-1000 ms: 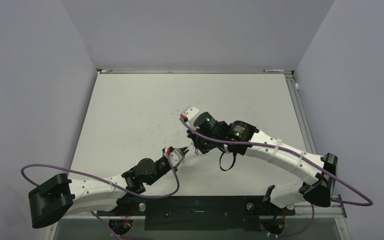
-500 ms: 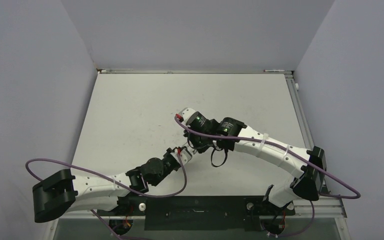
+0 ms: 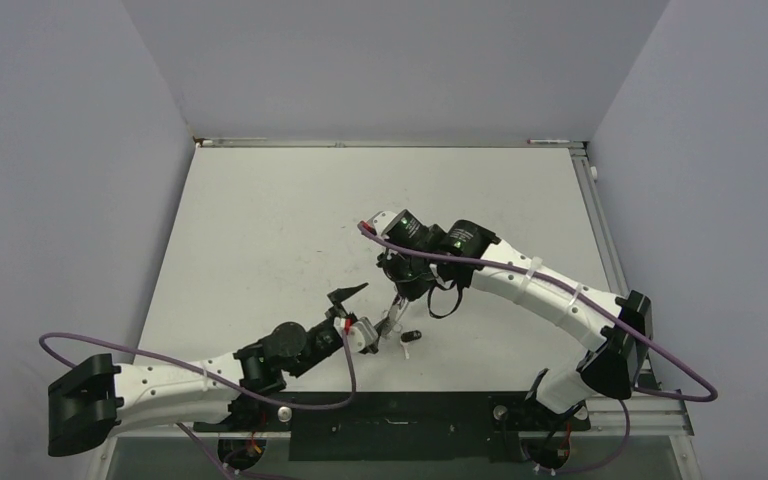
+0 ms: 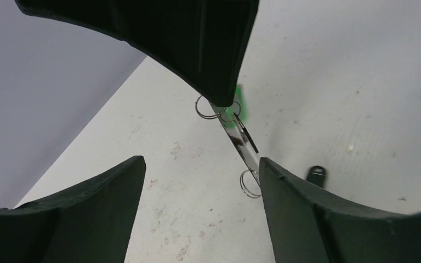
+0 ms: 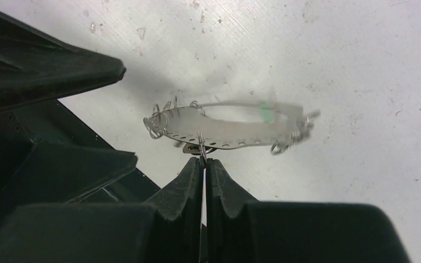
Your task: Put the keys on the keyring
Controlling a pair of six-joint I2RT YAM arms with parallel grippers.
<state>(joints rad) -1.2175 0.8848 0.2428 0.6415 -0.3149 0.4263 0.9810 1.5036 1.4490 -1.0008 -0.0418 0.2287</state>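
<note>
The white counter (image 3: 260, 220) is the biggest thing and fills the middle of the overhead view. My two arms come in from the bottom edge, the left arm (image 3: 180, 378) from the lower left and the right arm (image 3: 540, 290) from the lower right, and their tips meet just below centre.

My left gripper (image 3: 368, 312) has its two fingers spread wide, with nothing between them. My right gripper (image 5: 205, 161) has its fingers pressed together on the lower edge of the one keyring (image 5: 230, 131), a pale see-through strip held off the counter. It is blurred in my right wrist view.

In the left wrist view I count two clear wire rings on the strip, one (image 4: 205, 107) at its upper end and one (image 4: 250, 183) at its lower end beside my right-hand finger.

One thin silvery sliver (image 5: 202, 143) sits at my right fingertips. It may be one of the keys, but I cannot tell.

One small dark piece (image 3: 410, 336) lies on the counter just right of my left gripper.
</note>
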